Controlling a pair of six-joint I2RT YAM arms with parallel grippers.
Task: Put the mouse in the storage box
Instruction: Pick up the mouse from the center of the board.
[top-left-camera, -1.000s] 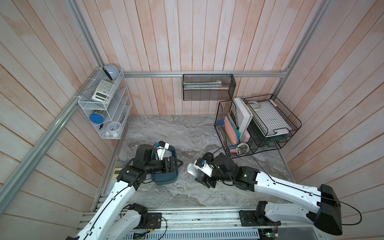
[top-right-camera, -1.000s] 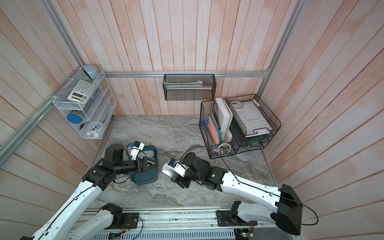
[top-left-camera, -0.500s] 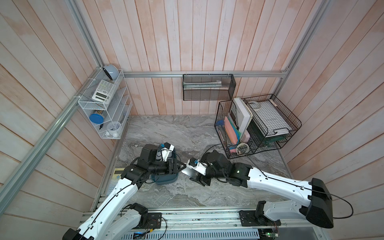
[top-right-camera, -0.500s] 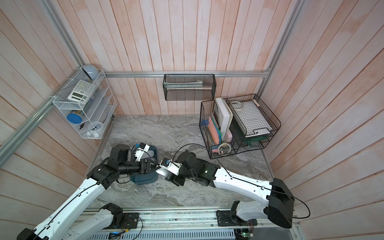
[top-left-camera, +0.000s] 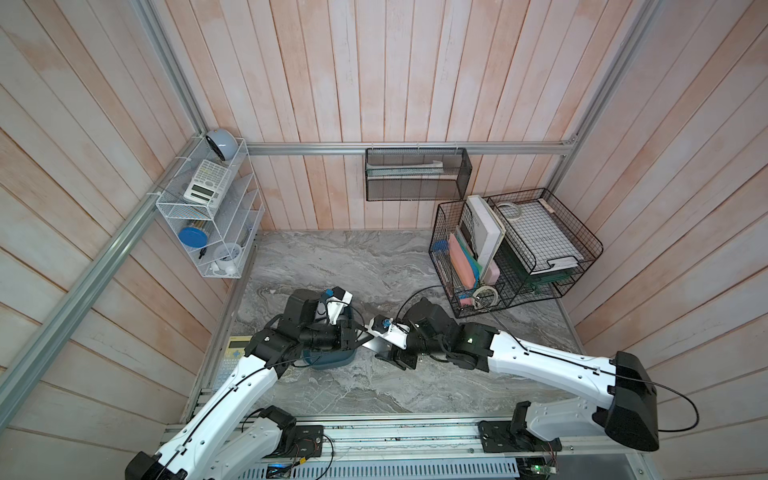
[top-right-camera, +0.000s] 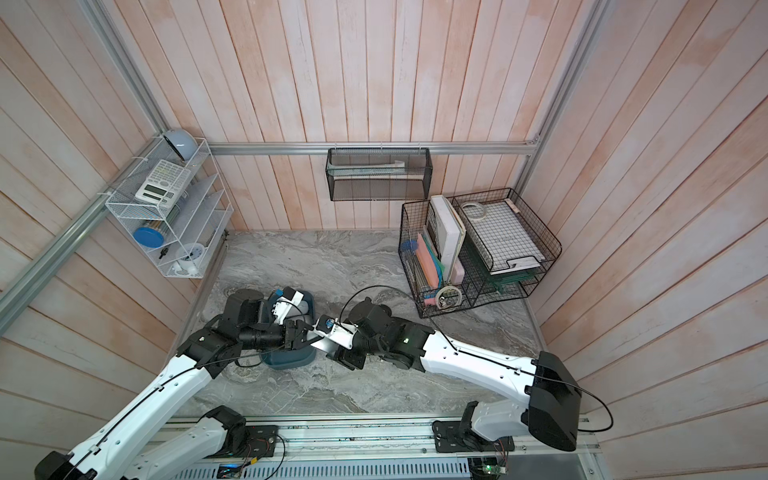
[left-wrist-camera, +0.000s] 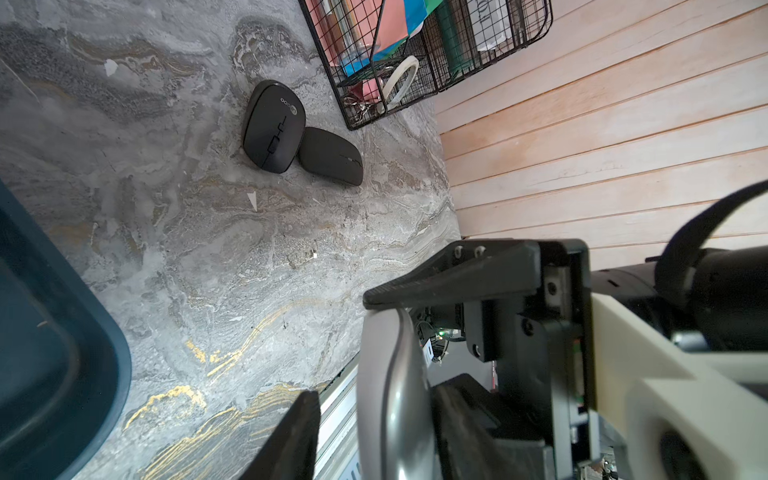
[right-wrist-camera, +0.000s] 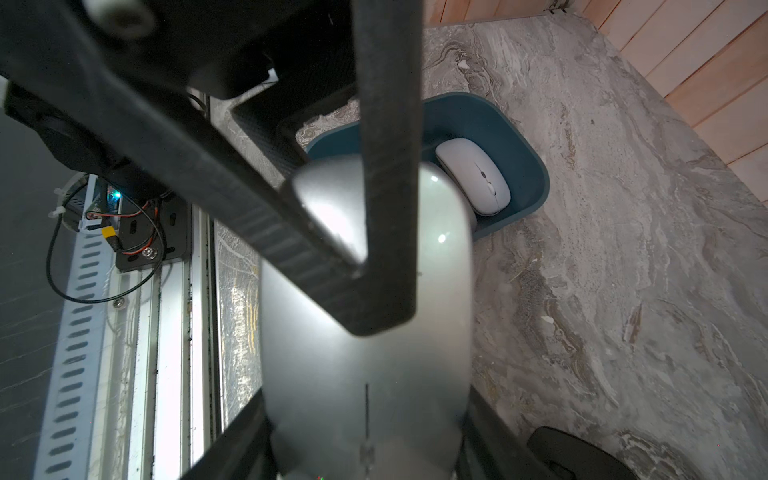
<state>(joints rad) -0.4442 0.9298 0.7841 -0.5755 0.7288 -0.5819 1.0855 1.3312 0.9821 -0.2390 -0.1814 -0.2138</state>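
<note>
Gripping the silver mouse (right-wrist-camera: 365, 332) in the right fingers (right-wrist-camera: 232, 440), just beside the storage box (right-wrist-camera: 536, 183); straddling its free end with half-spread left fingers (left-wrist-camera: 449, 276), one touching.

top views: high, looking down (near-identical) | wrists: close, facing each other, sharing silver mouse (left-wrist-camera: 390, 395)

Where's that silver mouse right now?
In a top view the silver mouse hangs above the table just right of the storage box, held by the right arm's fingers, with the left arm's fingers around its free end.
</note>
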